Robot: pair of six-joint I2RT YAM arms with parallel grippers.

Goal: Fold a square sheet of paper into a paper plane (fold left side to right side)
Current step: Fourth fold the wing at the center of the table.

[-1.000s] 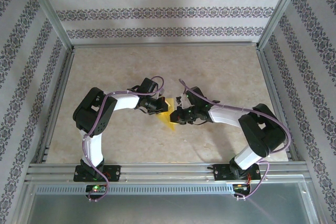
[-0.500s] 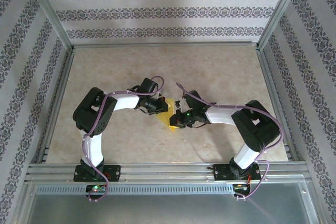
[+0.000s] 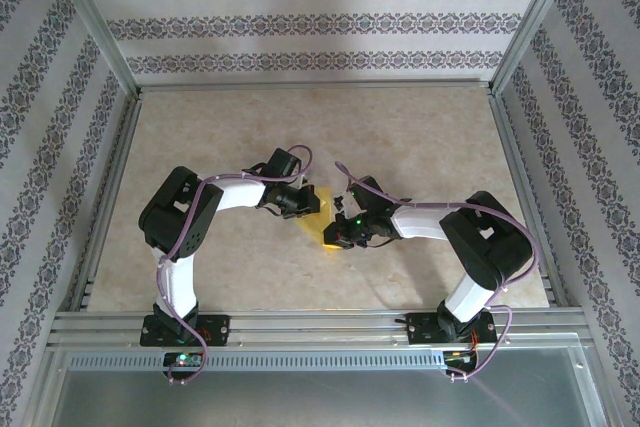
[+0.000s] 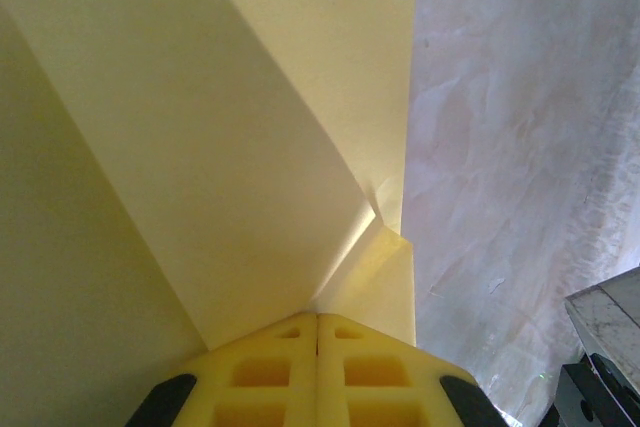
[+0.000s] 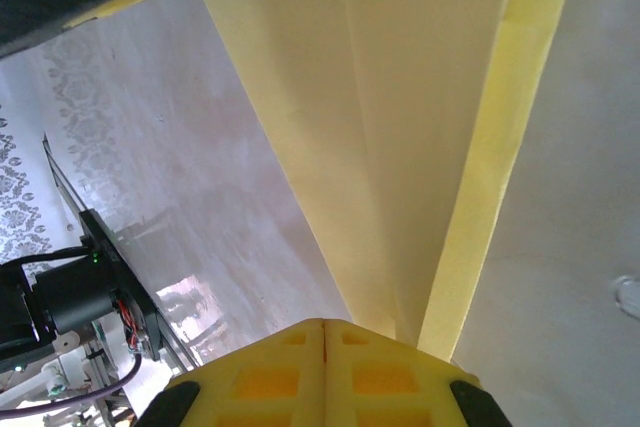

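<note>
The left pincer (image 4: 317,319) is clamped on the folded yellow paper (image 4: 250,147) fanning out ahead of it. The right pincer (image 5: 323,325) (closed too) touches the paper's edge above the table (image 5: 180,177).

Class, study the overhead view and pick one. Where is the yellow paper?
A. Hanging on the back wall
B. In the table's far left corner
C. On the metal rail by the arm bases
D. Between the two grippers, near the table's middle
D: the square sheet of paper lies on the table near its middle, with the left gripper on one side and the right gripper on the other.
</note>
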